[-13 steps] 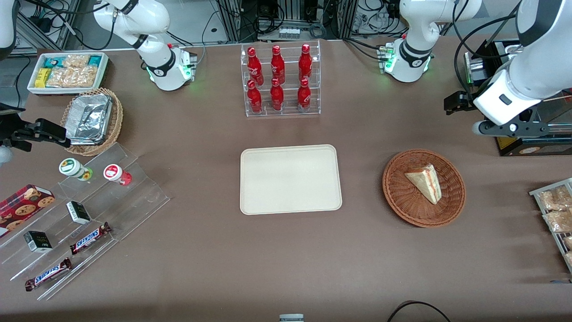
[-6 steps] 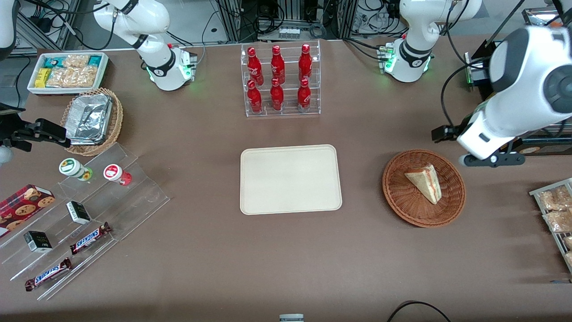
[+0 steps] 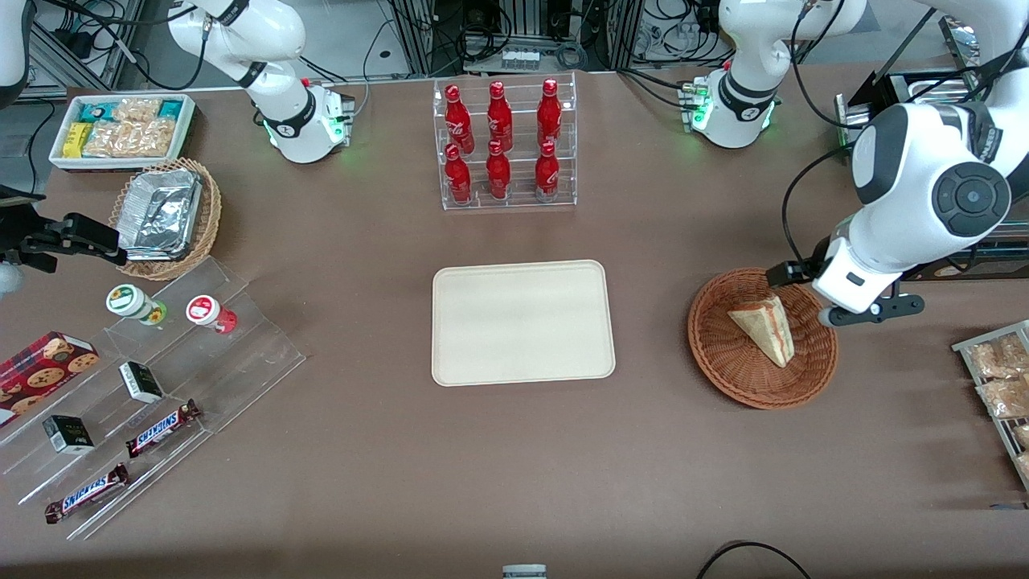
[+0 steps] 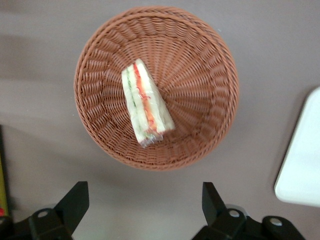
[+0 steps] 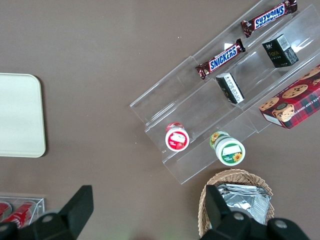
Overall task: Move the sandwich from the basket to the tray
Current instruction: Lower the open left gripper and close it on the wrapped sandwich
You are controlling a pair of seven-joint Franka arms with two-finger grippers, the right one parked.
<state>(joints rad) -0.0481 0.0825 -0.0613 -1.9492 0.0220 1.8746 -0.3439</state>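
The sandwich [image 3: 764, 326] is a pale wedge with red and green filling, lying in the round reddish-brown basket [image 3: 723, 358]. The cream tray [image 3: 522, 322] lies flat at mid-table, beside the basket toward the parked arm's end. My left gripper [image 3: 840, 289] hangs above the basket's rim, on the side farther from the front camera and toward the working arm's end. In the left wrist view the gripper [image 4: 144, 200] is open and empty over bare table just outside the basket [image 4: 200, 75]; the sandwich [image 4: 146, 107] is apart from the fingers. A tray corner [image 4: 305, 150] shows there too.
A clear rack of red bottles [image 3: 506, 145] stands farther from the camera than the tray. A wire rack of snack packets [image 3: 1001, 386] and dark equipment [image 3: 924, 265] sit at the working arm's end. An acrylic stand with snacks [image 3: 161, 378] and a foil-filled tan basket [image 3: 165, 217] sit at the parked arm's end.
My left arm has swung from the table's edge at the working arm's end toward the basket and nearer the camera; the gripper now hangs over the basket's rim. The sandwich has not moved.
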